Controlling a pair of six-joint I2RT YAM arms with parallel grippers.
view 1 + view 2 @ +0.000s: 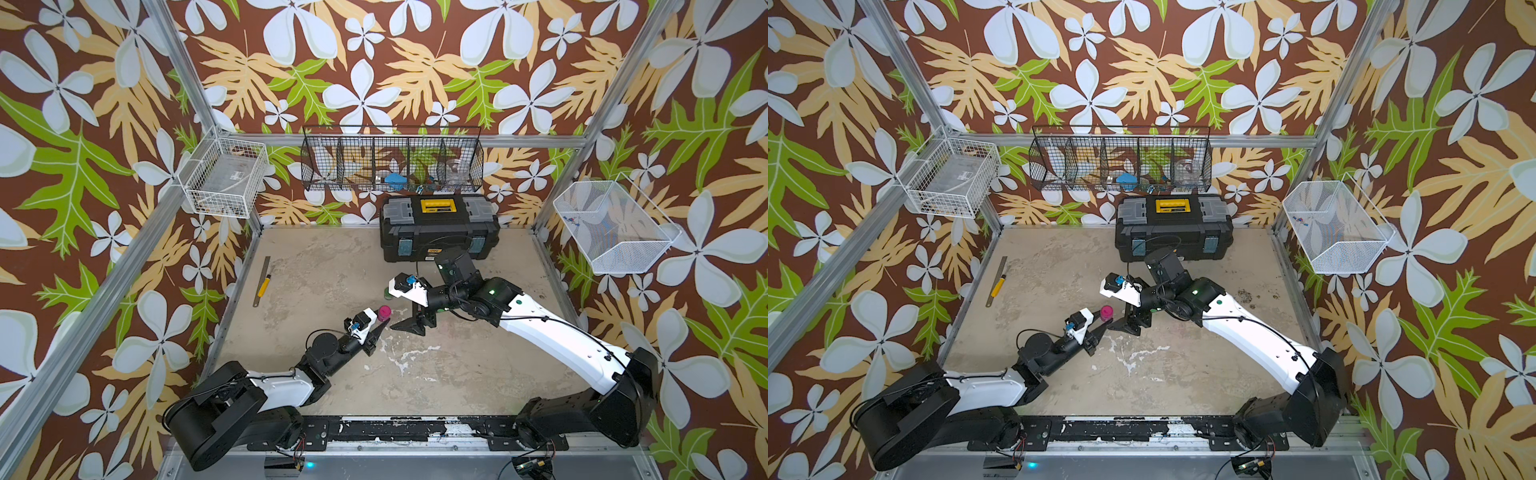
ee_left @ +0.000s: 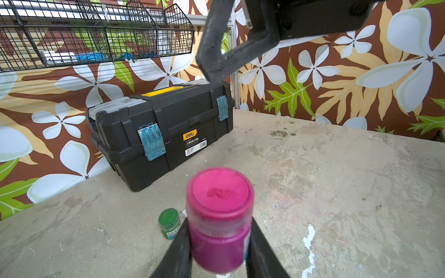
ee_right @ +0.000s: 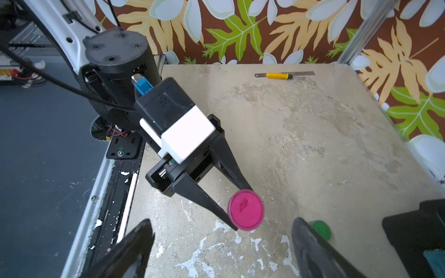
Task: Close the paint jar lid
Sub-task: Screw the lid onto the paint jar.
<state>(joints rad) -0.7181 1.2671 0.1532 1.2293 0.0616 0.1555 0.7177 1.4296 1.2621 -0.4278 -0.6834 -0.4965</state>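
At 9 o'clock on the desk (image 1: pixel 316 266), a metal ruler (image 1: pixel 267 264) and a yellow-handled screwdriver (image 1: pixel 264 286) lie side by side. Near the desk's middle, the left tool (image 1: pixel 383 322) is clamped on the body of the upright pink paint jar (image 2: pixel 219 231), whose pink lid (image 2: pixel 220 190) sits on top. At the jar's 3 o'clock the right tool (image 3: pixel 222 221) has its fingers wide apart, holding nothing; a small green jar (image 2: pixel 169 222) stands near at 1 o'clock, and a black toolbox (image 1: pixel 438 228) sits at the desk's 12 o'clock edge.
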